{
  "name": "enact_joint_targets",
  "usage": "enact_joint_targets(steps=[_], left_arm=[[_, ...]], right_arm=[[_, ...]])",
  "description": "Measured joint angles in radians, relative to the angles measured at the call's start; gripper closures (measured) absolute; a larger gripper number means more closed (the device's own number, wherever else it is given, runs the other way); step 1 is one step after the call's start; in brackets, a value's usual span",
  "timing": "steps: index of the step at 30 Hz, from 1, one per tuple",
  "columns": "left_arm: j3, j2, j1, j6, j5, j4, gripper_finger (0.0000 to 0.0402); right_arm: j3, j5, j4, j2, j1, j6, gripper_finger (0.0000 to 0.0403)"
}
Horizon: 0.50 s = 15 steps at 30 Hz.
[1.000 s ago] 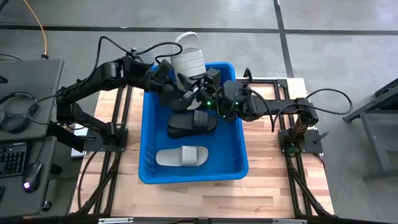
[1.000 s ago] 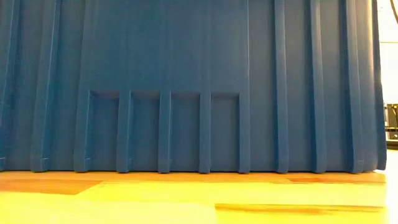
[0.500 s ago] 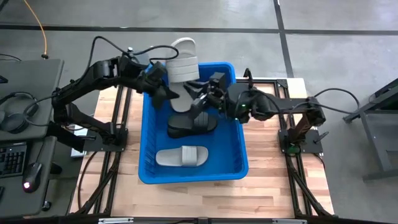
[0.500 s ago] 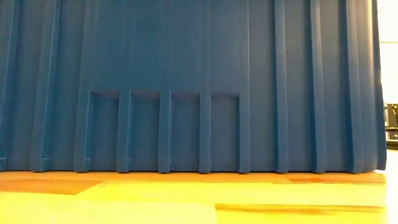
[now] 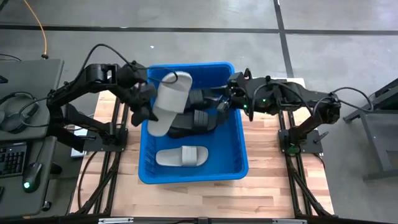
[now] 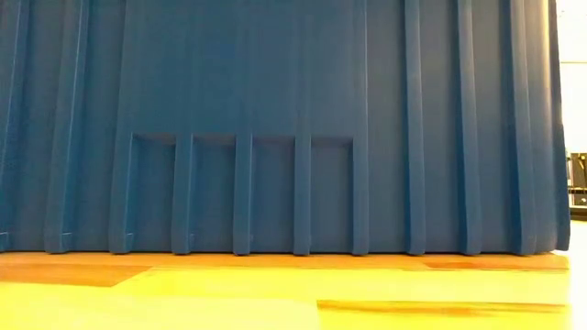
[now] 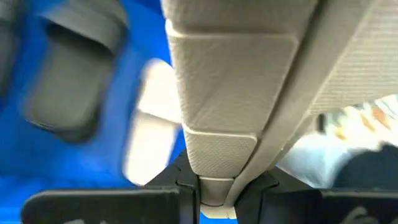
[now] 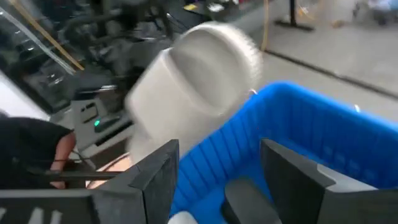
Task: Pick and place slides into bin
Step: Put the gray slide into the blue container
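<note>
Three slides already lie in the bin (image 5: 239, 158): a light grey slide (image 5: 181, 156) nearest the front and two black slides (image 5: 194, 120) behind it. Your left gripper (image 5: 144, 107) is clamped on another light grey slide (image 5: 166, 102), held over the bin's left rim. Swing it further inward before you let go, or it could tip onto the table. Your right gripper (image 5: 225, 99) hangs spread and empty by the far right corner.
</note>
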<state>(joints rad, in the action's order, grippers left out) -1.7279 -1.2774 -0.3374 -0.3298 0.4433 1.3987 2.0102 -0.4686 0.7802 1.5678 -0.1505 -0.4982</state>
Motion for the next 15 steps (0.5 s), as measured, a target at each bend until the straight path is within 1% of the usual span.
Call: enact_joint_targets(steps=[3,4,5,6,8,10,12,15], left_arm=[[0.000,-0.014,0.014,0.019,0.118,0.041,0.0359],[0.000,-0.020,0.021,0.026,0.165,0.059,0.0359],[0.000,-0.024,0.033,0.031,0.211,0.068,0.0359],[0.000,-0.030,0.050,0.031,0.230,0.065,0.0359],[0.000,-0.042,0.087,0.021,0.231,0.062,0.0359],[0.000,-0.057,0.117,0.011,0.256,0.063,0.0359],[0.000,-0.073,0.148,0.007,0.282,0.061,0.0359],[0.000,-0.106,0.200,-0.007,0.272,0.055,0.0359]], right_arm=[[0.000,0.017,0.086,-0.012,0.008,-0.054,0.0193],[0.000,0.060,0.111,-0.018,0.014,-0.056,0.0193],[0.000,0.126,0.137,-0.021,0.023,-0.053,0.0193],[0.000,0.198,0.146,-0.023,0.032,-0.047,0.0194],[0.000,0.296,0.141,-0.022,0.044,-0.058,0.0195],[0.000,0.362,0.129,-0.021,0.049,-0.058,0.0198],[0.000,0.397,0.108,-0.018,0.052,-0.045,0.0202],[-0.001,0.426,0.052,-0.015,0.052,-0.040,0.0208]])
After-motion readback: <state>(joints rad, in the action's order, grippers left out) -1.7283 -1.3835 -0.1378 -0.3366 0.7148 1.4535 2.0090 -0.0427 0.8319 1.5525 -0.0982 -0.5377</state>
